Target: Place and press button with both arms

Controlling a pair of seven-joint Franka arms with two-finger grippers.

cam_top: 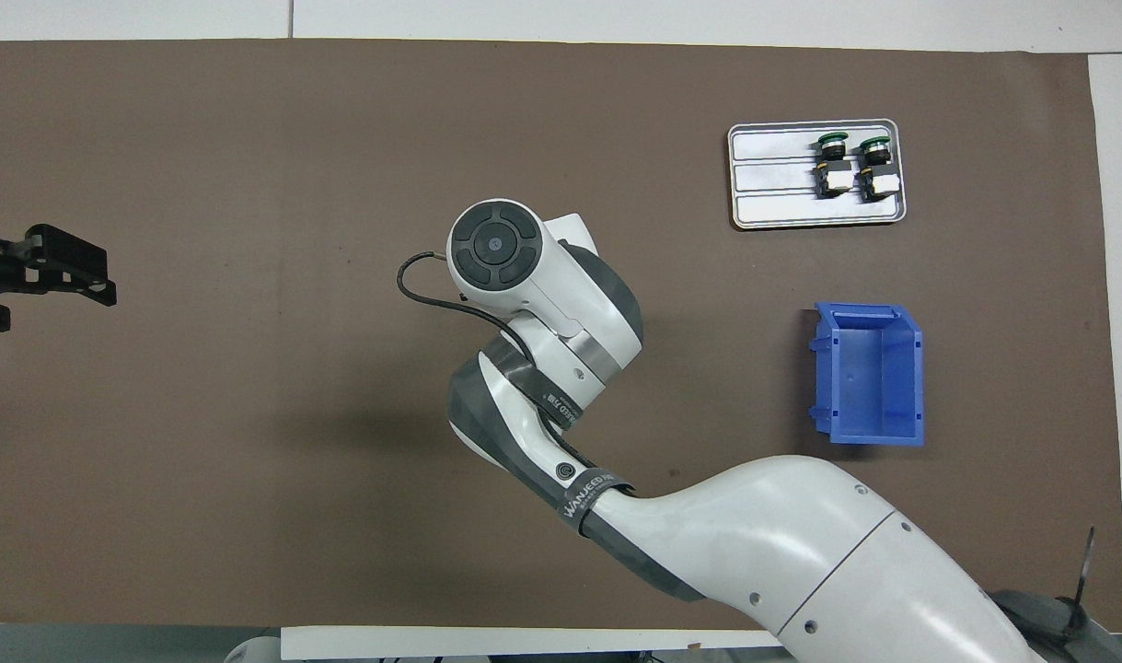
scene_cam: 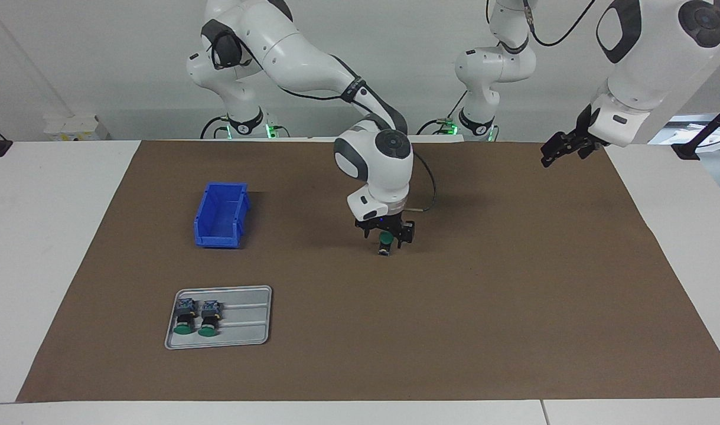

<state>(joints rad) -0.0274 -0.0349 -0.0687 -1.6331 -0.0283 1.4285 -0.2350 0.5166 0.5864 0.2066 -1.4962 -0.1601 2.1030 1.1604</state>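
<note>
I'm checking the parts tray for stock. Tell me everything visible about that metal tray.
The tray is a shallow, rounded-corner rectangle that looks like silvery-grey metal, with a raised rim and long ridges along its floor. It lies flat on the brown mat, toward the right arm's end of the table, farther from the robots than the blue bin. Two green-capped buttons lie side by side at one end of it; the rest is bare. No gripper touches it.

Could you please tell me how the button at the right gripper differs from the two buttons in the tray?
The button at the right gripper stands at mid-table, cap up; the two tray buttons lie on their sides in the grey tray, touched by no gripper. All have green caps.
</note>
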